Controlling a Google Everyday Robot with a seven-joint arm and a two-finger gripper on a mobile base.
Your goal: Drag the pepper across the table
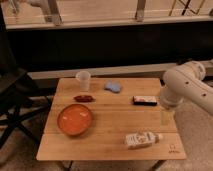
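Dark swivel chair (12, 100) off the left end of the tabletop (110, 117). Left half of the tabletop: orange bowl (75, 120) toward the near side, clear cup (83, 80) upright at the far edge. Between those two lies the pepper (84, 98), small and dark red, just beyond the bowl's far rim and apart from the cup. Its long axis runs left to right, roughly parallel to the far edge; which end carries the stem I cannot tell. Centre, far side: a soft blue object (113, 87). Further right, a white bottle (142, 140) on its side near the front edge, and a dark box (145, 100) in about the same row as the pepper. Right end: my hand (166, 116) hangs below the bulky white arm (187, 87), over the right edge of the tabletop, just right of the dark box. Open or closed, I cannot tell. The key relation: the pepper lies well to the left of my hand, almost the whole tabletop away, with the dark box directly on the line between them. Judgement: I have not yet reached it; I must pass above or around the box, then come down on the pepper across its short width.
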